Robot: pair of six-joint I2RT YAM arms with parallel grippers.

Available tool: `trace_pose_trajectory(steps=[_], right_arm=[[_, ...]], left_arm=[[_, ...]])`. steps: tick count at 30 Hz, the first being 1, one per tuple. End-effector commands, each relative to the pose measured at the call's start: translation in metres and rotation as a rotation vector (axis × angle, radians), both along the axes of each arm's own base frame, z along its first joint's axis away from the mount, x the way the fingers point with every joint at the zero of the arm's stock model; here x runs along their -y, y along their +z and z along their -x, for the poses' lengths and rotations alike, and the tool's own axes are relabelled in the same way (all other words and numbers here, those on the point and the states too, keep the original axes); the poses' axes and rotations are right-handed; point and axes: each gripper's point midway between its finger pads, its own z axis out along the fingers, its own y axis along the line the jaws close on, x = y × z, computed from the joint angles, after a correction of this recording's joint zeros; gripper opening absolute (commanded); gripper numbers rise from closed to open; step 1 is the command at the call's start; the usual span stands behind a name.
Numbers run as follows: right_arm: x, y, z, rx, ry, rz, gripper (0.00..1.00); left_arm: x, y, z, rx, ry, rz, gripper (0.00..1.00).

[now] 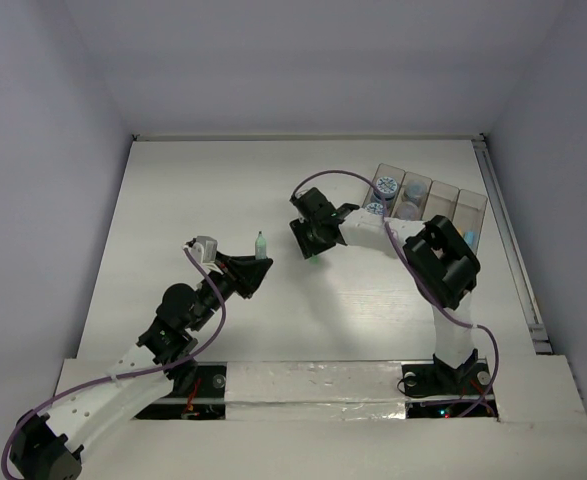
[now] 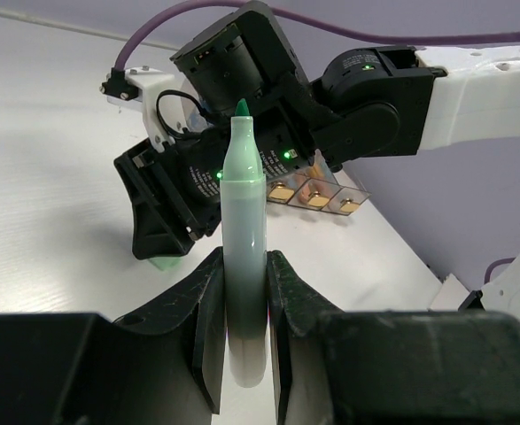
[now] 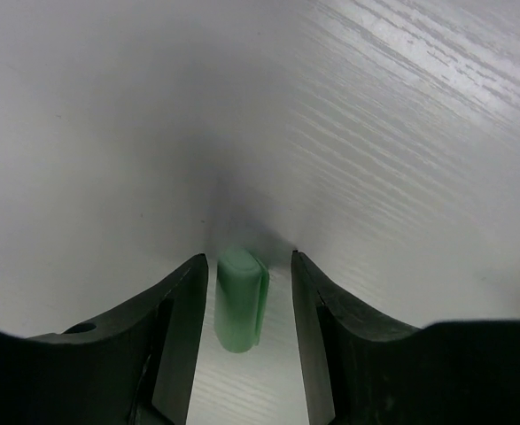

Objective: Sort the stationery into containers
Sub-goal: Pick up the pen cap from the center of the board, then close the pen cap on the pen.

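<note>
My left gripper (image 1: 256,268) is shut on a pale green marker (image 1: 260,245) and holds it upright above the table, its bare green tip up. In the left wrist view the marker (image 2: 244,212) sits clamped between both fingers of the left gripper (image 2: 244,270). My right gripper (image 1: 314,243) points down at the table just right of it. In the right wrist view the right gripper (image 3: 246,270) is open, its jaws on either side of a small green cap (image 3: 240,299) lying on the table, with a gap on each side. The cap also shows in the left wrist view (image 2: 162,262).
The clear four-compartment organiser (image 1: 470,205) stands at the back right, with round tubs (image 1: 385,186) with blue or purple contents in its left compartments. A small blue item (image 1: 469,238) shows beside the right arm's elbow. A raised rail (image 1: 508,240) runs along the table's right edge.
</note>
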Motion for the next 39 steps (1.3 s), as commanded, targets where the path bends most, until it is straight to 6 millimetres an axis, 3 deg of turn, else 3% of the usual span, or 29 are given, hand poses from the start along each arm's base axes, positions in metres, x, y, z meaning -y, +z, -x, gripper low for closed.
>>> trace_pose_trajectory(steps=[1, 8, 10, 11, 12, 14, 18, 22, 24, 26, 27, 29, 30, 32, 34, 39], right_arm=[[0.005, 0.011, -0.002, 0.007, -0.010, 0.029, 0.48], [0.009, -0.002, 0.007, -0.045, -0.006, 0.055, 0.38], [0.010, -0.003, 0.008, -0.046, -0.014, 0.051, 0.25], [0.009, -0.004, 0.009, -0.050, -0.012, 0.046, 0.25], [0.008, -0.003, 0.010, -0.050, -0.011, 0.039, 0.13], [0.008, -0.002, 0.009, -0.047, -0.017, 0.034, 0.02], [0.005, 0.010, 0.004, 0.005, -0.038, -0.011, 0.00], [0.012, 0.060, -0.014, 0.177, -0.133, -0.114, 0.00], [0.007, 0.113, -0.024, 0.310, -0.152, -0.238, 0.00], [0.008, 0.136, -0.023, 0.369, -0.163, -0.310, 0.00], [0.005, 0.172, -0.026, 0.451, -0.169, -0.406, 0.00], [0.004, 0.190, -0.023, 0.497, -0.182, -0.491, 0.00], [0.002, 0.216, -0.023, 0.553, -0.187, -0.571, 0.00], [-0.001, 0.223, -0.019, 0.551, -0.200, -0.647, 0.00], [-0.007, 0.244, -0.015, 0.567, -0.201, -0.759, 0.00], [-0.020, 0.262, -0.008, 0.546, -0.173, -0.888, 0.00]], left_arm=[[-0.001, 0.016, 0.002, 0.057, -0.004, 0.038, 0.00], [-0.001, 0.017, 0.002, 0.058, -0.004, 0.039, 0.00], [-0.001, 0.017, 0.002, 0.058, -0.002, 0.039, 0.00], [-0.001, 0.017, 0.001, 0.058, -0.002, 0.039, 0.00], [-0.001, 0.017, 0.001, 0.058, -0.002, 0.039, 0.00], [-0.001, 0.016, 0.001, 0.055, -0.001, 0.037, 0.00], [0.000, 0.014, 0.000, 0.050, 0.001, 0.031, 0.00], [0.003, 0.009, -0.002, 0.041, -0.007, 0.022, 0.00], [0.009, 0.005, -0.002, 0.034, -0.034, 0.009, 0.00], [0.019, -0.003, -0.002, 0.013, -0.077, -0.007, 0.00], [0.023, -0.005, -0.002, 0.008, -0.092, -0.009, 0.00], [0.031, -0.004, 0.001, 0.014, -0.139, 0.006, 0.00], [0.032, -0.006, 0.002, 0.011, -0.147, 0.010, 0.00], [0.035, -0.005, 0.004, 0.005, -0.165, 0.025, 0.00], [0.038, -0.001, 0.004, 0.004, -0.179, 0.039, 0.00], [0.044, 0.011, 0.005, -0.004, -0.207, 0.064, 0.00]])
